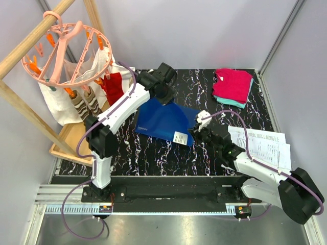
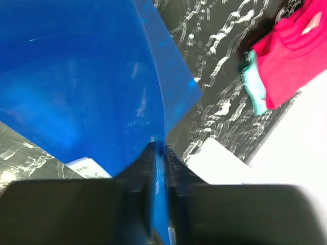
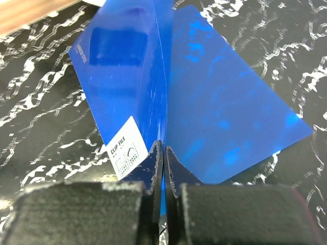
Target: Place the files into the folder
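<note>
1. At the middle of the black marbled table lies the glossy translucent blue plastic folder, its white barcode label at the near corner.
2. The left gripper is pinched on the folder's far edge.
3. The right gripper is clamped on the near edge beside the label, and the 2 covers stand parted.
4. The white printed paper files lie right of the folder, outside it.
5. Pink and teal folded clothes sit at the far right.
</note>
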Robot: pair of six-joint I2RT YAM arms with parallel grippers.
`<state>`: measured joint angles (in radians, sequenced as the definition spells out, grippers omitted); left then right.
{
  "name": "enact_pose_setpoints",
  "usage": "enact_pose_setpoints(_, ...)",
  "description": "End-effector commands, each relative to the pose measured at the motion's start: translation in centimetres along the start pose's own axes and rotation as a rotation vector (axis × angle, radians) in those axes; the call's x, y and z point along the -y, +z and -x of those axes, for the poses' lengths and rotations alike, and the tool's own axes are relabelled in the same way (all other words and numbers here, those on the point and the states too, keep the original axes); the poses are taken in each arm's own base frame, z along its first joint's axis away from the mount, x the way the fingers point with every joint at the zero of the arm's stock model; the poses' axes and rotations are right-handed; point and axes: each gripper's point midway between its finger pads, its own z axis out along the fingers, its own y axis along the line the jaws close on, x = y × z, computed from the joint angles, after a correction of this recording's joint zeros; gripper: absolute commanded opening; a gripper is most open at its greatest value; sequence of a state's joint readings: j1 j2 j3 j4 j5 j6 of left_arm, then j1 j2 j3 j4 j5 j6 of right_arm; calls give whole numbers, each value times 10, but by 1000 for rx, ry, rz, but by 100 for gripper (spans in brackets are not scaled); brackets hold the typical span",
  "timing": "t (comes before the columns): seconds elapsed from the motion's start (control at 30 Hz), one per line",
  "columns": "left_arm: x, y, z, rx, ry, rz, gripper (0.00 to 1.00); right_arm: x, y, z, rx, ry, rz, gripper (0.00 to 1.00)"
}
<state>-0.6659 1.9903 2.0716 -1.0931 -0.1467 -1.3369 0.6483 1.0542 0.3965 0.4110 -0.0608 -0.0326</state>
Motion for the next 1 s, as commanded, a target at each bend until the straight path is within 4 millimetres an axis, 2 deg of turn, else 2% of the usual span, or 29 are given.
enact_pose_setpoints(0.0,0,-21,11,100,203,-81,0,6,-1,37,107,-8,-45,25)
enact_pose_setpoints(0.03,-4,-12,8,108,246,-96,0,6,-2,39,113,-5,-47,33)
enact_pose_setpoints(0.07,-3,-26,10,131,279,-139,0,7,-2,39,115,3,-48,41)
enact_pose_setpoints(0.1,-7,-29,10,146,351,-158,0,5,-2,41,118,21,-45,55)
enact_pose_setpoints(0.13,0,-30,11,174,376,-219,0,5,-2,45,121,21,-45,62)
enact_pose_setpoints(0.17,-17,-33,8,174,404,-224,0,2,-2,46,120,51,-34,69)
enact_pose_setpoints(0.2,-10,-37,5,187,472,-305,0,0,-2,48,123,78,-29,75)
enact_pose_setpoints(0.23,-14,-40,2,186,503,-331,0,0,-2,56,134,92,-27,83)
enact_pose_setpoints(0.27,-31,-40,-4,175,528,-337,0,-1,-1,53,109,117,-29,84)
enact_pose_setpoints(0.33,-28,-51,-13,161,607,-440,0,-1,0,62,110,150,-37,87)
enact_pose_setpoints(0.37,-29,-64,-17,164,652,-496,0,2,-2,63,104,191,-63,88)
enact_pose_setpoints(0.4,-34,-63,-31,115,687,-549,0,3,-3,66,109,214,-75,90)
enact_pose_setpoints(0.43,-37,-67,-36,103,710,-584,0,5,-5,71,119,239,-91,95)
enact_pose_setpoints(0.47,-37,-77,-39,106,735,-626,0,11,-7,70,107,286,-133,98)
enact_pose_setpoints(0.5,-41,-78,-47,77,754,-654,0,13,-8,70,93,304,-152,98)
enact_pose_setpoints(0.53,-42,-82,-50,75,768,-667,0,14,-9,82,100,318,-160,98)
enact_pose_setpoints(0.57,-43,-90,-50,91,789,-683,0,15,-10,77,69,344,-177,99)
enact_pose_setpoints(0.63,-56,-87,-56,68,805,-664,0,14,-13,92,79,371,-178,100)
enact_pose_setpoints(0.7,-73,-82,-53,80,790,-612,0,15,-12,89,48,406,-197,100)
enact_pose_setpoints(0.73,-86,-76,-54,78,788,-583,0,16,-11,96,43,414,-201,100)
enact_pose_setpoints(0.77,-94,-71,-50,90,769,-547,0,17,-6,86,-3,427,-218,100)
enact_pose_setpoints(0.83,-112,-62,-54,76,755,-506,0,22,-2,85,-21,441,-250,100)
enact_pose_setpoints(0.93,-126,-59,-51,90,709,-476,0,23,12,72,-77,477,-250,100)
enact_pose_setpoints(0.97,-130,-59,-52,85,697,-472,0,25,21,60,-119,493,-255,100)
